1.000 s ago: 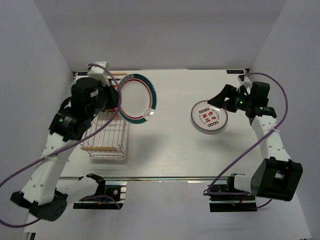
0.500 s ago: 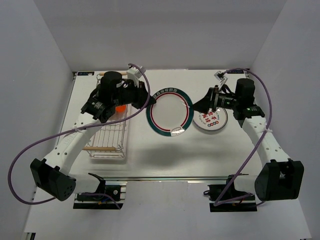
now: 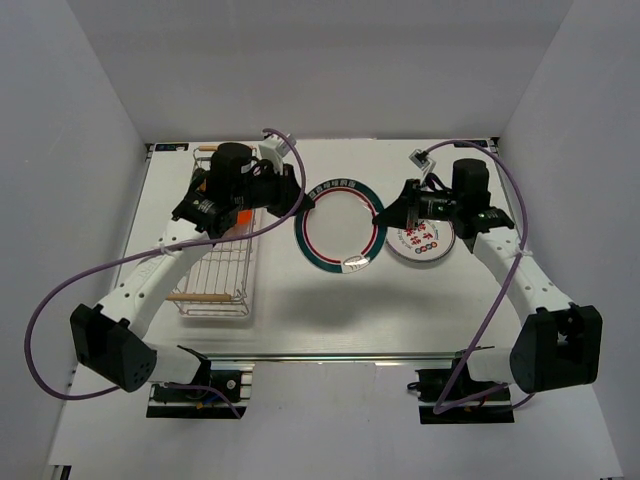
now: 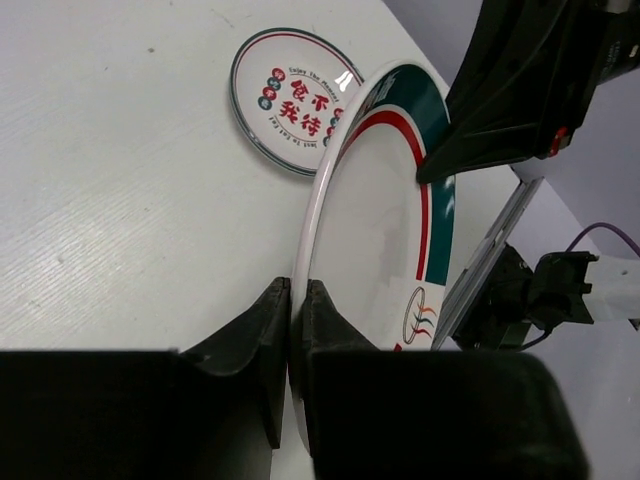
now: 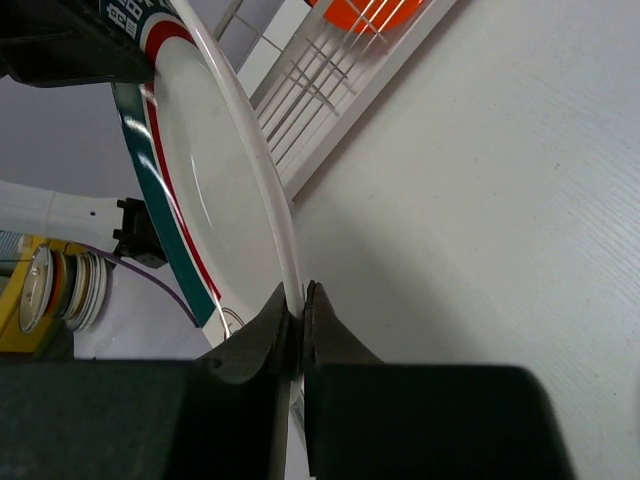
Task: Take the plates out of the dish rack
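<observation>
Glossy glazed plate [image 3: 341, 226], metal-wire dish rack [image 3: 215, 272] (wooden handle [image 3: 205, 297]), matt table [image 3: 330, 312].

Bright, even light; the plate [image 3: 340, 228] casts a soft shadow on the table [image 3: 330, 322].

Lab booth, plain white walls [image 3: 330, 70]

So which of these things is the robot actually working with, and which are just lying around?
Part of the job:
- large green-rimmed plate, pinched at opposite rims by the left gripper and right gripper
- smaller plate with red characters, flat on the table
- orange plate in the dish rack

Just there:
- purple cables
</observation>
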Controlling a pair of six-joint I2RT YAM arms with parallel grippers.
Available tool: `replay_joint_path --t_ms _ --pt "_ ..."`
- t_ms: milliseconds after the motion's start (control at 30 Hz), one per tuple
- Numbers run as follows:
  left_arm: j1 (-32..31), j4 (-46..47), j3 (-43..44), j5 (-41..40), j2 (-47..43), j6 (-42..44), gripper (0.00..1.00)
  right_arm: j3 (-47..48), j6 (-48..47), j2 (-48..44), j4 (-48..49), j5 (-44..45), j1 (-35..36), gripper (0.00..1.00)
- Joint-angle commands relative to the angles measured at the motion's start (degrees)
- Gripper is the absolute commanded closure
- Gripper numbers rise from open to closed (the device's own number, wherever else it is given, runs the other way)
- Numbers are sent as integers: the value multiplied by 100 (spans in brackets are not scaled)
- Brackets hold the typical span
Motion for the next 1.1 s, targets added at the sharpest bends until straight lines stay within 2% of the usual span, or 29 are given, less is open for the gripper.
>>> replay_joint_path --t_ms 0,67,100,200,300,333,433,533,633,767,1067 --pt "-7 -172 306 -232 -99 -134 74 208 52 78 -62 376 -63 100" --pt "-7 -375 429 -461 -20 -135 39 313 9 61 -255 699 -80 100" --pt "-7 -577 534 -767 -11 -135 3 348 -9 26 -334 937 -107 100" --pt "-7 -902 614 -1321 -63 -205 2 445 9 -80 -668 1799 -168 100" --pt "-7 -1332 667 -2541 -230 -423 2 655 87 -36 -1133 2247 -300 100" --pt "-7 -1465 676 -3528 -274 -555 2 691 131 33 -1265 2579 -414 100" --pt "54 -2168 615 -5131 -397 -1188 2 665 351 192 -1521 3151 -694 100" --pt "107 -2678 492 -5838 -511 -1558 2 604 395 341 -1740 3591 -984 100" --pt "107 -2943 395 -6008 -669 -1716 2 525 404 386 -1829 3996 -1381 100" --pt "107 -2646 -34 -5816 -1047 -1691 2 349 501 473 -1794 4209 -1811 100" --pt "107 -2741 -88 -5920 -1153 -1769 2 313 510 957 -1697 4148 -2041 100"
